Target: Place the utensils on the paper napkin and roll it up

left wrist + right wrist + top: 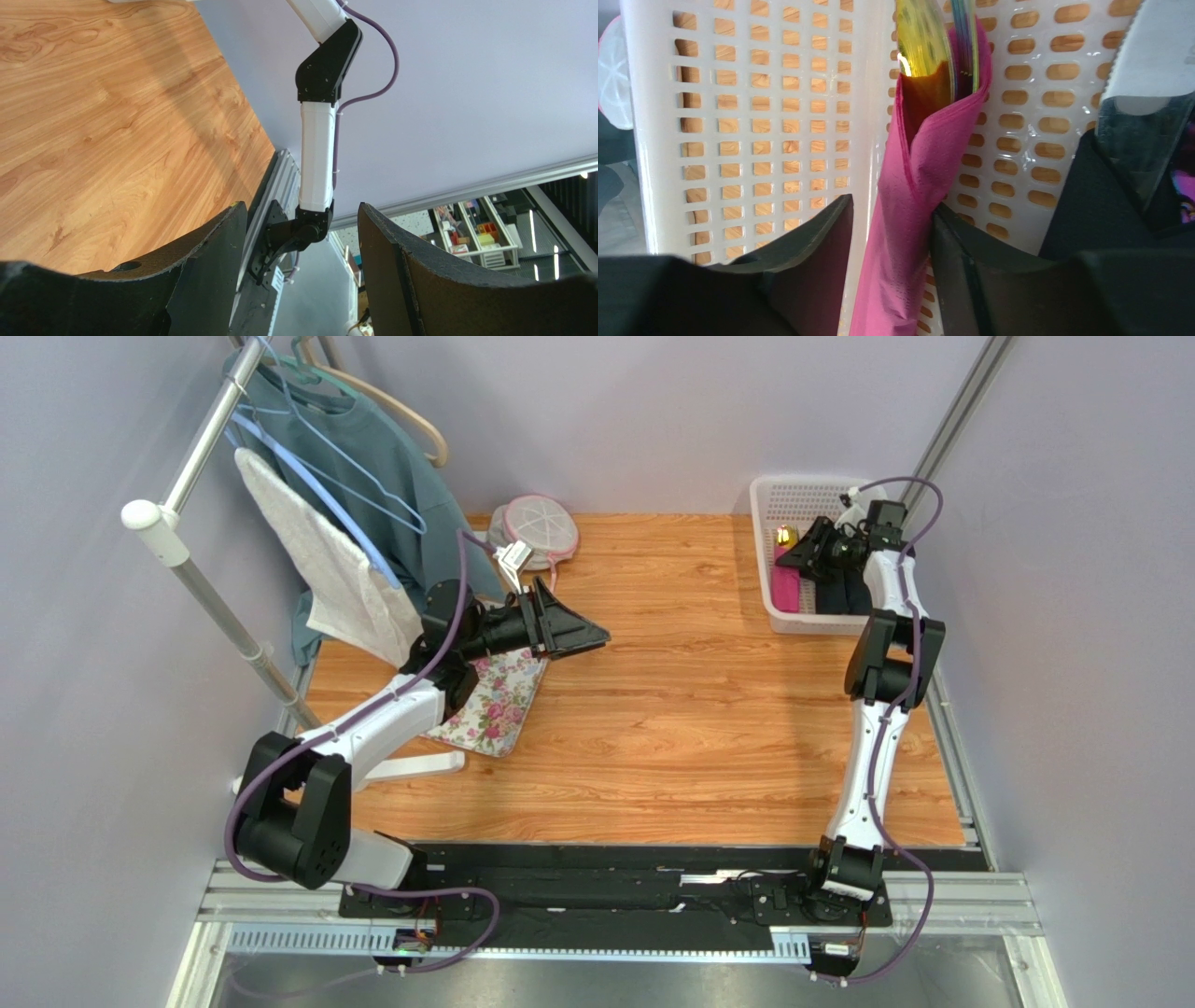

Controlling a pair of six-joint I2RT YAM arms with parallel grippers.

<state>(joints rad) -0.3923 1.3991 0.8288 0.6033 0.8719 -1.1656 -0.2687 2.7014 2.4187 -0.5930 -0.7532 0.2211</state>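
Observation:
The magenta-pink paper napkin [913, 203] is rolled around gold-coloured utensils [924, 42], whose shiny ends stick out of its far end. The roll lies in a white perforated basket [738, 105] at the table's back right [786, 483]. My right gripper [891, 206] is down in the basket with its jaws around the roll. The right finger touches the roll and a small gap shows at the left finger. From above, the roll shows as a pink strip [786, 591] beside the right gripper [802, 553]. My left gripper [589, 634] is open and empty above the table's left part [302, 206].
A dark folded napkin [1109, 210] with a zigzag-edged clear plastic wrapper lies in the basket right of the roll. A floral cloth [494, 703], a rack with a teal shirt [351, 448] and white towel [330, 560], and a pink round item [540, 525] stand at the left.

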